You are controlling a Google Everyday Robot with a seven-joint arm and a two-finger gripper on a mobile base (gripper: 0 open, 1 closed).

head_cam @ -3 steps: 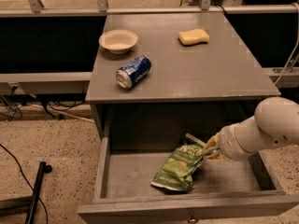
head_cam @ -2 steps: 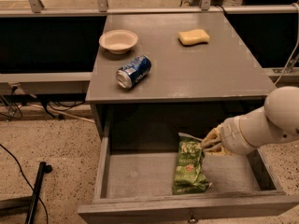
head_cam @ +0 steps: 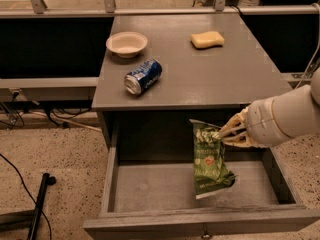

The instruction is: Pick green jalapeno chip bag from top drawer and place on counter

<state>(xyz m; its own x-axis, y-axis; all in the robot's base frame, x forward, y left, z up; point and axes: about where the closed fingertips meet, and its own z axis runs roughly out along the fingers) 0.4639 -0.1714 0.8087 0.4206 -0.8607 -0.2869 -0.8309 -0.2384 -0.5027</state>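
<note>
The green jalapeno chip bag hangs upright in the air above the open top drawer, its lower end just above the drawer floor. My gripper comes in from the right and is shut on the bag's upper right edge, just below the front edge of the counter. The white arm reaches in from the right side of the view. The drawer is pulled fully out, with its small knob at the bottom.
On the counter lie a blue soda can on its side, a cream bowl at the back left and a yellow sponge at the back right. Cables and a black pole are on the floor to the left.
The bag has been lifted off the drawer floor and now hangs upright from my gripper. The gripper has risen toward the counter's front edge.
</note>
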